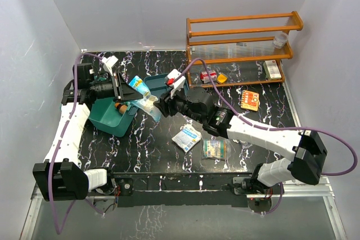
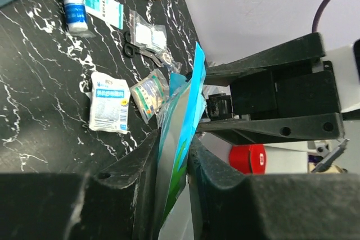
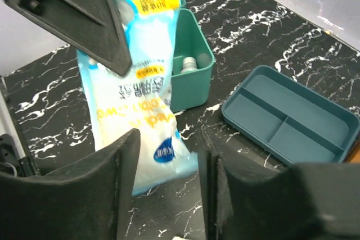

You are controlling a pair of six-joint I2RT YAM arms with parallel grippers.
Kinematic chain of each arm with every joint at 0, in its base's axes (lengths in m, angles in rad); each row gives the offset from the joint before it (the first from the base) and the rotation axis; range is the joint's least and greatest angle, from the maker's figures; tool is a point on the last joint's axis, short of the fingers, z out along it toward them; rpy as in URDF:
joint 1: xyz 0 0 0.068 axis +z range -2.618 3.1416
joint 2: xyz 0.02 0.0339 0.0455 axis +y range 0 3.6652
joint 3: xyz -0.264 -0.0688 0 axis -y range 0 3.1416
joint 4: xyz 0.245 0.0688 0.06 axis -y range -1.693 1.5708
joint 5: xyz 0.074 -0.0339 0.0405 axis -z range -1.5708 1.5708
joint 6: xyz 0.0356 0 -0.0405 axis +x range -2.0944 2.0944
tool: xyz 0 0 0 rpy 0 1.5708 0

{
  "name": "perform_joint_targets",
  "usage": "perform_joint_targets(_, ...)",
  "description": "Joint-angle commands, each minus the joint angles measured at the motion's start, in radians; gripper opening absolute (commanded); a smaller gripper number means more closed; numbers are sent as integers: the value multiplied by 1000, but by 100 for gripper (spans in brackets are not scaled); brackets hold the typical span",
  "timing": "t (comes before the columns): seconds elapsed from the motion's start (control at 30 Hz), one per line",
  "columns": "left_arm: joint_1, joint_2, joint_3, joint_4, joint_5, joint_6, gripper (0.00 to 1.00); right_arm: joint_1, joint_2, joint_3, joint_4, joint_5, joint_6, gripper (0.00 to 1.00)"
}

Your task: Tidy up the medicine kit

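I see a black marbled counter [image 1: 146, 144]: teal-green plastic medicine kit [image 1: 109, 117] by its left edge, orange wooden rack [image 1: 242, 49] at its far right corner.

Black marble-look tabletop [image 1: 152, 144] with white veining, plain pale walls [image 1: 140, 4] closing in the back and both sides, orange wooden shelf rack [image 1: 242, 19] with clear ribbed shelves at far right, soft even light

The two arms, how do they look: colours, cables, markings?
Both the left arm and the right arm have white links with black joints. A purple cable runs along each arm. The jaws are black, matte and wedge-shaped. A small red part sits near the right wrist.
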State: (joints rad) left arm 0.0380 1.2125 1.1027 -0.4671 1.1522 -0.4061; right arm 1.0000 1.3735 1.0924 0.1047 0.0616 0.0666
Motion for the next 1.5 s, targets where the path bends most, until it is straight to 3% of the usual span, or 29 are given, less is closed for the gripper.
perform_joint_targets(0.0, 5, -5, 101, -86, -73, 87, 21, -5, -47, -26, 49, 82, 23, 47)
perform_joint_targets(0.1, 4, 12, 160, -169, -199, 128, 20, -5, -60, -32, 19, 148, 47, 49)
perform_joint_targets(0.27, 4, 59, 306, -404, -559, 191, 20, -6, -75, -55, 3, 185, 90, 51)
perform_joint_targets(0.43, 7, 89, 377, -516, -889, 187, 19, -6, -68, -56, -10, 164, 129, 51)
perform_joint_targets(0.53, 18, 88, 392, -529, -983, 177, 19, -6, -53, -49, -17, 154, 146, 51)
perform_joint_targets(0.83, 21, 127, 348, -530, -1115, 199, 18, -8, 41, 4, -33, 107, 186, 51)
perform_joint_targets(1.13, 21, 223, 193, -425, -943, 228, 20, -8, 114, 48, -63, 79, 191, 50)
perform_joint_targets(1.47, 22, 302, 108, -392, -975, 235, 27, -24, 174, 98, -74, 52, 176, 50)
